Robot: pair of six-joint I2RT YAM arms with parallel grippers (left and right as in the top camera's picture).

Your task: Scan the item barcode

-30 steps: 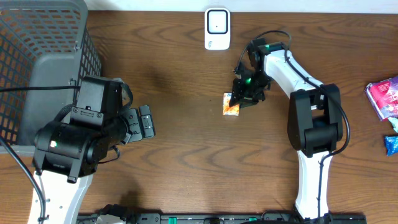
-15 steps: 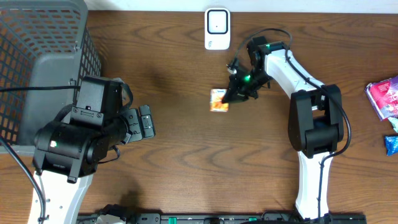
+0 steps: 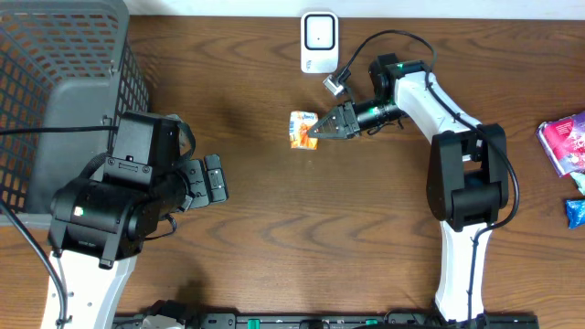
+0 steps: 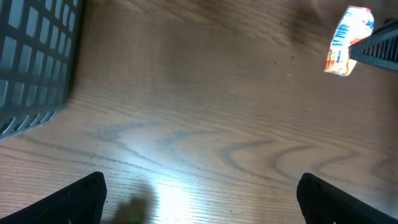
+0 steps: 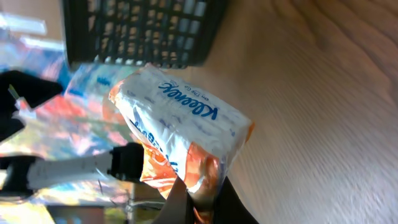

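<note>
Overhead, the right hand (image 3: 315, 131) was pressed together on one edge of the Kleenex tissue pack (image 3: 302, 129), pinching it over the middle of the desk (image 3: 274, 238), a little nearer than the white scanner (image 3: 319, 41) at the far edge. The left hand (image 3: 212, 178) stood spread wide, well apart from the pack, beside the dark mesh basket (image 3: 55, 82) at far left. Coloured packets (image 3: 565, 142) lay at the right edge. Right wrist view: the pack's white face with blue lettering faced the camera.
</note>
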